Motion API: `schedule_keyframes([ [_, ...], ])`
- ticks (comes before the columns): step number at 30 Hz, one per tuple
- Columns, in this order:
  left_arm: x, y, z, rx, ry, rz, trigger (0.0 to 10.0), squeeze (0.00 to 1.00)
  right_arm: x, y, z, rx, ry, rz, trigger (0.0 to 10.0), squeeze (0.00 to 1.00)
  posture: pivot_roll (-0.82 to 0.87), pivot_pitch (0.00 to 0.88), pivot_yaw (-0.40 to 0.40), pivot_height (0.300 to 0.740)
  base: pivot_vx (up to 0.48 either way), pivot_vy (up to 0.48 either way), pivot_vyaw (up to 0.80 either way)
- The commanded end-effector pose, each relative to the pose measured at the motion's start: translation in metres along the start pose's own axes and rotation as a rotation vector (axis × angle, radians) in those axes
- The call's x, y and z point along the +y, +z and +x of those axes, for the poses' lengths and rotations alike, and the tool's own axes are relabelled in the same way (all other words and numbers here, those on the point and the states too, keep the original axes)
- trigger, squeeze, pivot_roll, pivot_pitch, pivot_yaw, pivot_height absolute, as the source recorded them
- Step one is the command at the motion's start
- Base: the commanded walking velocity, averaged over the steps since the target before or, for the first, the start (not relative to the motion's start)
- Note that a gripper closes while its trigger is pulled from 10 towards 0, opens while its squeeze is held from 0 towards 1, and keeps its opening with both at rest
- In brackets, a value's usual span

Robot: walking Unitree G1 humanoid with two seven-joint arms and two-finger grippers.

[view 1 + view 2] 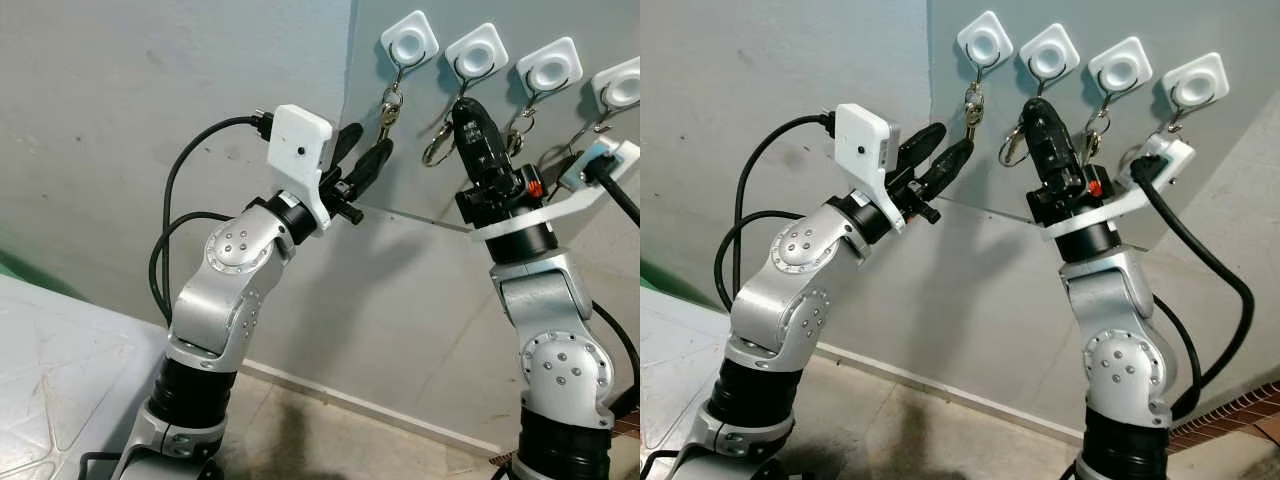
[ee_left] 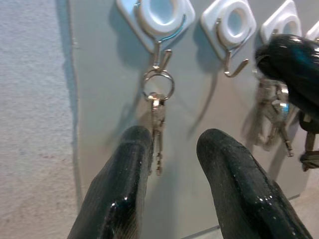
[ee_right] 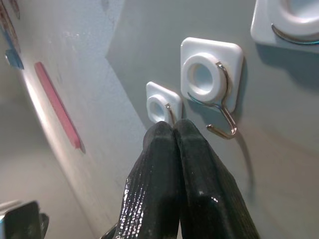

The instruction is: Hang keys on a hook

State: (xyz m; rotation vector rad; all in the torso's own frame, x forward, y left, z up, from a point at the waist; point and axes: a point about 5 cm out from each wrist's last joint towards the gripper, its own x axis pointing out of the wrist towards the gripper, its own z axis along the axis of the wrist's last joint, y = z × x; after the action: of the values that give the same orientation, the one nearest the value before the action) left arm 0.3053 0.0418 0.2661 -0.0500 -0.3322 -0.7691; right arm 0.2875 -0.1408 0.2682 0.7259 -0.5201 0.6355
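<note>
Nearest the camera, the two silver arms rise toward a grey wall panel [image 1: 420,270]. The left gripper [image 1: 362,160] is released, its two black fingers [image 2: 119,189] spread just below a set of keys [image 2: 157,134] without touching them. Those keys hang on their ring from the leftmost hook [image 2: 162,30] (a wire hook under a white square mount). The right gripper [image 1: 1040,125] is clenched, its fingers pressed together, with a key ring [image 1: 1014,148] hanging beside its tip; whether it grips that ring I cannot tell. Just beyond it the second hook [image 3: 222,117] stands bare. Further along the row, more keys [image 1: 518,135] hang from the third hook [image 1: 548,68].
</note>
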Motion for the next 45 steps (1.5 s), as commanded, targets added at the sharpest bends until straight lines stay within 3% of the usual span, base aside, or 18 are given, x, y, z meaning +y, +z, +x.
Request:
schedule_keyframes([
  [1,-0.006,0.009,0.003,-0.023,-0.034,0.019,10.0,0.00,0.001,0.002,0.004,-0.022,-0.002,0.002,10.0,0.00,0.11,0.104,-0.036,0.740,0.000,0.000,0.00],
  [27,-0.007,0.009,0.002,-0.020,-0.034,0.008,10.0,0.00,-0.022,0.011,0.005,-0.141,-0.162,0.066,10.0,0.00,0.11,0.113,-0.034,0.740,0.000,0.000,0.00],
  [40,-0.008,0.008,0.001,-0.016,-0.037,0.003,10.0,0.00,-0.002,0.010,0.001,-0.146,0.001,0.152,10.0,0.00,0.11,0.116,-0.031,0.740,0.000,0.000,0.00],
  [45,-0.008,0.008,0.001,-0.014,-0.038,0.001,10.0,0.00,-0.002,0.011,0.001,-0.155,-0.006,0.158,10.0,0.00,0.11,0.117,-0.030,0.740,0.000,0.000,0.00],
])
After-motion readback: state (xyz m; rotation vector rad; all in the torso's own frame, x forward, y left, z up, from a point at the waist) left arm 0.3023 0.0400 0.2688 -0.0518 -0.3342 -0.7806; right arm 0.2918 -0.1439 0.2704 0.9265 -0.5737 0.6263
